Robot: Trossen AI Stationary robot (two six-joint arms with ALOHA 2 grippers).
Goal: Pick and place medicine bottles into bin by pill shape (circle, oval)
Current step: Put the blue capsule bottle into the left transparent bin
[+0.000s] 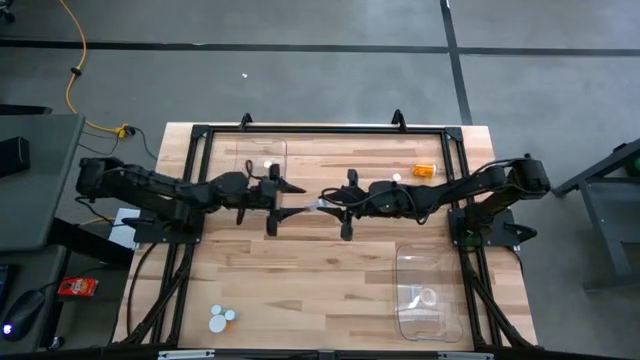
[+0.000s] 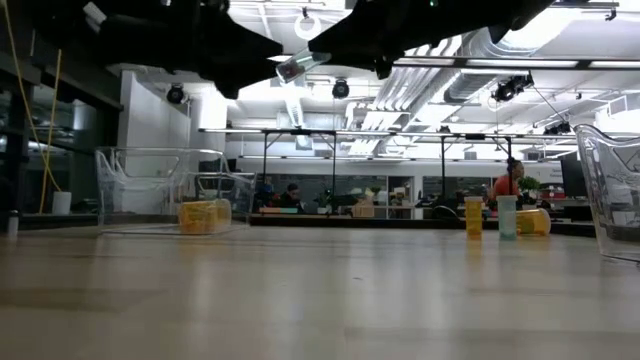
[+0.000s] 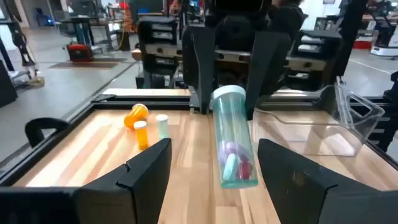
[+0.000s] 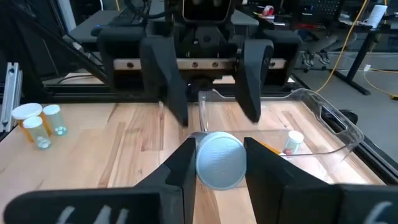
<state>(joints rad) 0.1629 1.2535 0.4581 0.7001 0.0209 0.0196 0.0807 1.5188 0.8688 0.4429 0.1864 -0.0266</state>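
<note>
A teal-tinted medicine bottle (image 3: 234,146) hangs in mid-air over the table's middle, and you can see the right gripper (image 4: 216,163) clenched on its white cap while the left gripper (image 3: 214,163) faces it with fingers spread, apart from it

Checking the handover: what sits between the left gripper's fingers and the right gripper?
A teal-tinted medicine bottle with pills inside, held by its white cap in the right gripper; the left gripper is open just short of it. The left wrist view shows this.
</note>
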